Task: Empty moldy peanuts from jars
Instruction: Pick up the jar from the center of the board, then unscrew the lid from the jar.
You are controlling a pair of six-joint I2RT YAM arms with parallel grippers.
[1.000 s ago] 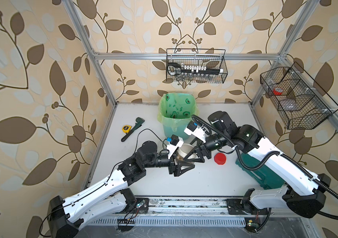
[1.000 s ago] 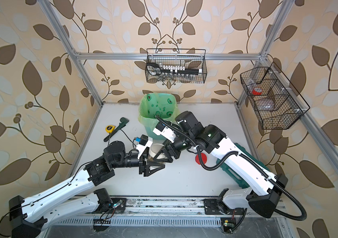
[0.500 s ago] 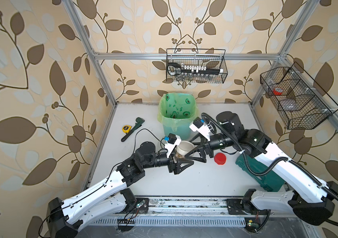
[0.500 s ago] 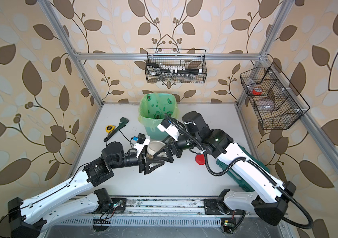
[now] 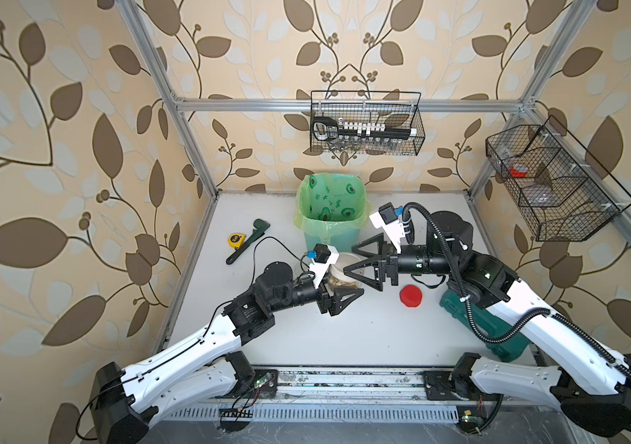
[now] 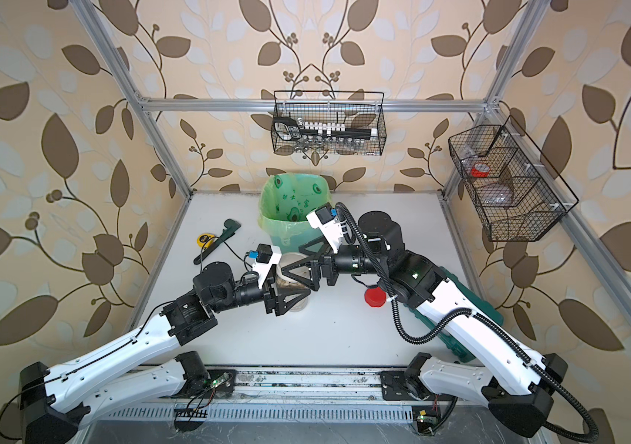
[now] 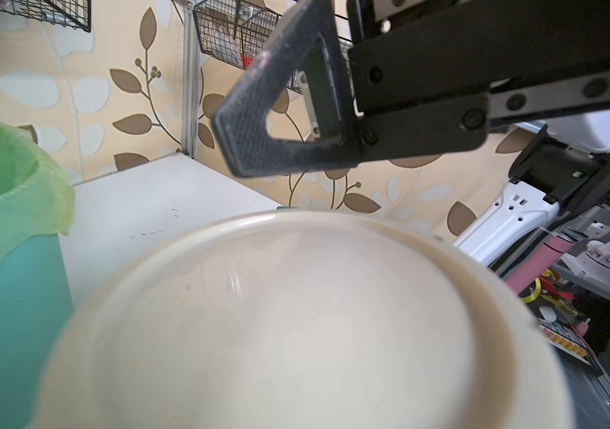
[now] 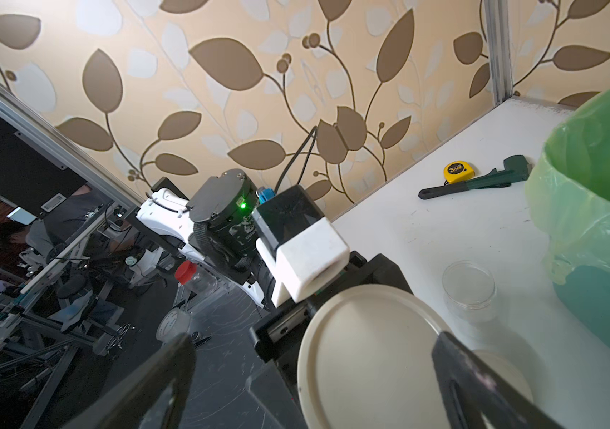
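1. Left wrist view, nearest: a flat beige lid (image 7: 296, 315) fills the picture. It is smooth plastic with a raised rim and sits on its jar (image 6: 300, 305). The left claw (image 5: 344, 289) clasps that squat, clear glass jar across the body, its jaws set wide round it.
2. Pale tan, roundish peanuts (image 5: 341, 283) show through the glass, so this jar is not yet emptied.
3. Just beyond, the right claw (image 8: 312, 349) has changed. A second ago it was pinched on the lid. Now its rough black fingers (image 7: 288, 159) stand fully apart on either side of the lid and hold nothing. My guess is that it let go to take a fresh grip, since the lid looks still on.
4. Farther off, an empty open glass jar (image 8: 469, 288) stands near the mint bin (image 7: 6, 297) with its crinkled green liner. A red lid (image 5: 410, 296) lies loose on the table.
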